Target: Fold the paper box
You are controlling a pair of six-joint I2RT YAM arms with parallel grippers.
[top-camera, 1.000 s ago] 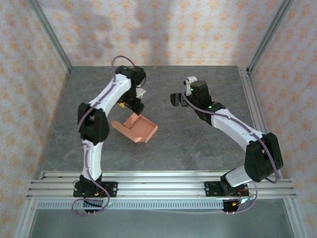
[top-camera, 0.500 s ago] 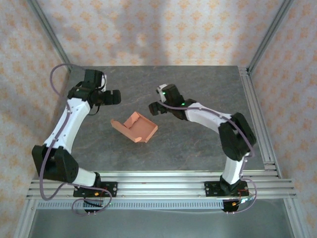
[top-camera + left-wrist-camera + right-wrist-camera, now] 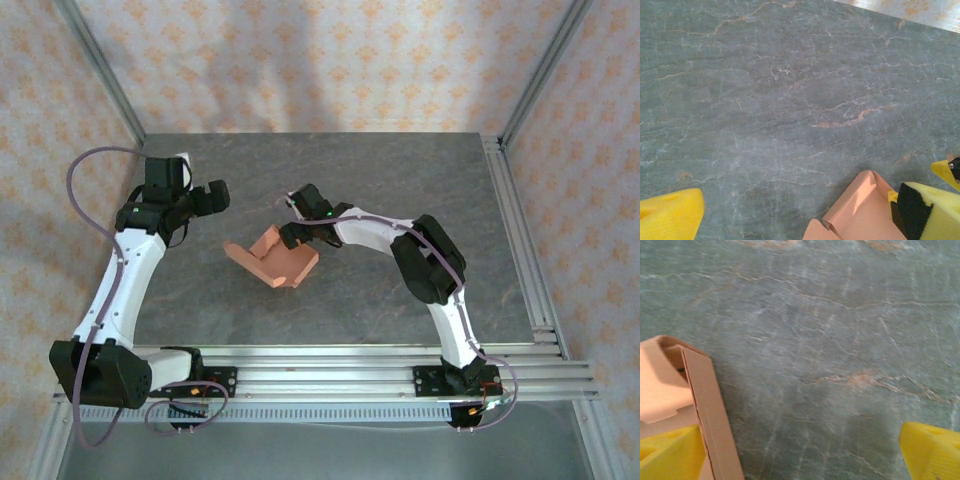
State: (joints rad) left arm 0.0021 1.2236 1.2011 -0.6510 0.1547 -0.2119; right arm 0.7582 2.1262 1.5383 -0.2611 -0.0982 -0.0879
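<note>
The paper box point(image 3: 275, 260) is a salmon-orange, partly folded tray with raised walls, lying on the grey table left of centre. My left gripper point(image 3: 213, 196) hovers open to the far left of it, apart from it. In the left wrist view the box's corner point(image 3: 860, 212) lies low, close to the right finger point(image 3: 932, 212). My right gripper point(image 3: 294, 229) is open at the box's far right edge. In the right wrist view one box wall point(image 3: 702, 400) stands just inside the left finger point(image 3: 670, 455), with bare table across the gap.
The grey stone-patterned table point(image 3: 400, 300) has free room right of and in front of the box. Aluminium rails point(image 3: 330, 365) run along the near edge. Frame posts and patterned walls close in the sides and back.
My left gripper has opened, left the box and swung out to the left. My right gripper has moved left and down to the box's far edge. The box has stayed put.
</note>
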